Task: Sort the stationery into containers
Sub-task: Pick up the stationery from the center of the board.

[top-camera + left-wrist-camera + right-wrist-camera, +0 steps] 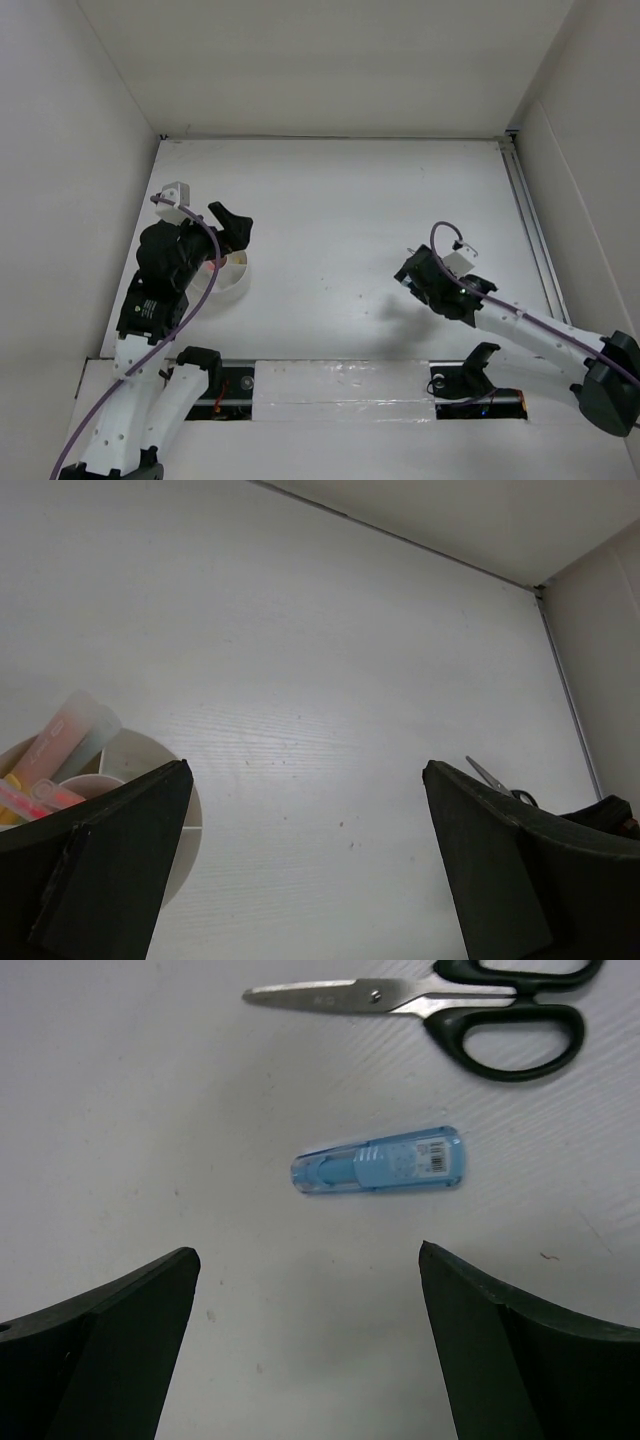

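The white round container (236, 285) stands at the left with my left gripper (228, 232) high above the table, open and empty. In the left wrist view the container (140, 742) holds a pale pink marker (72, 728), thin pink pens (30, 800) and a bit of yellow; my left gripper (305, 780) spans bare table to its right. The black-handled scissors (450, 1005) and a blue marker (380, 1165) lie on the table ahead of my open right gripper (310, 1260). The scissors' tip (490, 776) shows beside the right arm. From above, my right gripper (408, 272) hides both.
White walls enclose the table on the left, back and right. A metal rail (530, 220) runs along the right edge. The arms' bases (470, 375) sit at the near edge. The right arm (605, 815) shows at the right of the left wrist view.
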`<move>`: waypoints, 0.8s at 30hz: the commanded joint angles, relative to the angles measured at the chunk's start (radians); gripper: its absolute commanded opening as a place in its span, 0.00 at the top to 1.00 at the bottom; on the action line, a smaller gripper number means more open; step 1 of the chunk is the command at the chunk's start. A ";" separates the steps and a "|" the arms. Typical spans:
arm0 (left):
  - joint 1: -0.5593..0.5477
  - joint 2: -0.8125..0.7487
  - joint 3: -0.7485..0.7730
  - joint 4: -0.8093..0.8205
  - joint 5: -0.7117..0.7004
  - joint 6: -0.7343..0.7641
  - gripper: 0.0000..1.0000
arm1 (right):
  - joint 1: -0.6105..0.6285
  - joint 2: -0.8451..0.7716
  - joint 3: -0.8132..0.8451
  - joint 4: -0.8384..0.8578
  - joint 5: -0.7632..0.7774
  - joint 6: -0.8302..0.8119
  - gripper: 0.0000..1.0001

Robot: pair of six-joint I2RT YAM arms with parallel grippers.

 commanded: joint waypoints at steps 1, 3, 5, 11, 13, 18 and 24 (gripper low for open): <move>-0.002 -0.011 -0.007 0.039 0.024 0.015 0.00 | -0.016 -0.035 0.046 -0.176 0.118 0.172 0.03; -0.002 -0.020 -0.007 0.039 0.024 0.015 0.00 | -0.031 -0.046 0.059 -0.241 0.175 0.194 0.03; -0.002 -0.020 -0.007 0.039 0.024 0.015 0.00 | -0.076 -0.046 0.072 -0.273 0.189 0.217 0.03; -0.002 -0.029 -0.007 0.039 0.024 0.015 0.00 | -0.269 -0.035 0.093 -0.244 0.158 0.087 0.03; -0.002 -0.029 -0.016 0.039 0.024 0.015 0.00 | -0.312 -0.045 0.093 -0.226 0.119 0.041 0.01; -0.002 -0.020 -0.016 0.039 0.033 0.015 0.00 | -0.312 -0.069 0.061 -0.215 0.068 0.102 0.01; -0.002 -0.011 -0.016 0.039 0.033 0.015 0.00 | -0.225 -0.031 0.063 -0.195 0.107 0.300 0.04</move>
